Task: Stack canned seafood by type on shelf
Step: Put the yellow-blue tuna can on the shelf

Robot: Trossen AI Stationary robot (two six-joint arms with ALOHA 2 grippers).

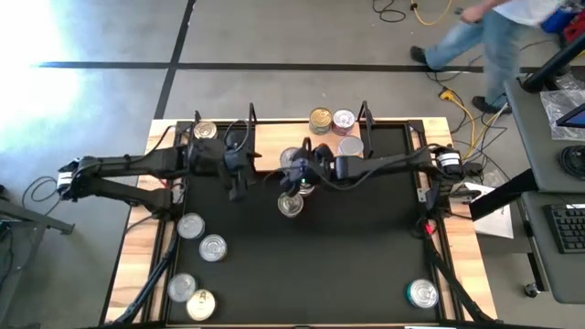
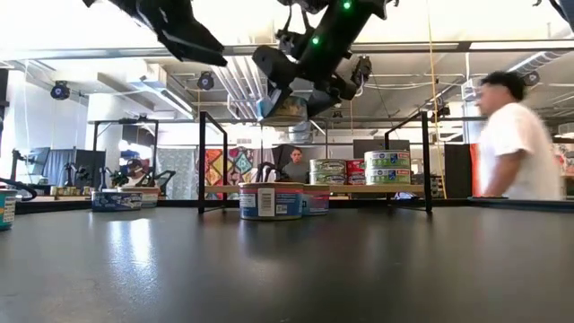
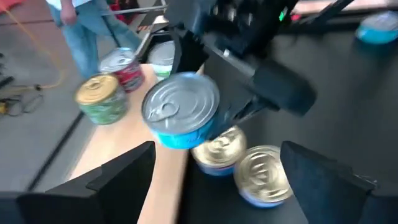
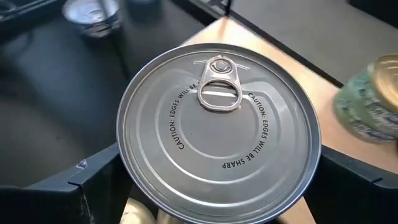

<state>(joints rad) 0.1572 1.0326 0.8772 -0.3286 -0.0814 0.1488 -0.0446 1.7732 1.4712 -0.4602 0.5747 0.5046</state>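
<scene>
Right gripper clamped on 1 silver-lidded tin, lifted above the table by the shelf edge; fingertips hidden beneath it. Left gripper spread wide, empty, nearby.

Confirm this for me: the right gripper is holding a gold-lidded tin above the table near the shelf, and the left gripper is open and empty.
Not quite. The tin in the right gripper has a silver lid with a pull ring, not a gold one; the right wrist view shows it plainly. The rest holds: it is held above the table near the shelf, and the left gripper is open and empty.
</scene>
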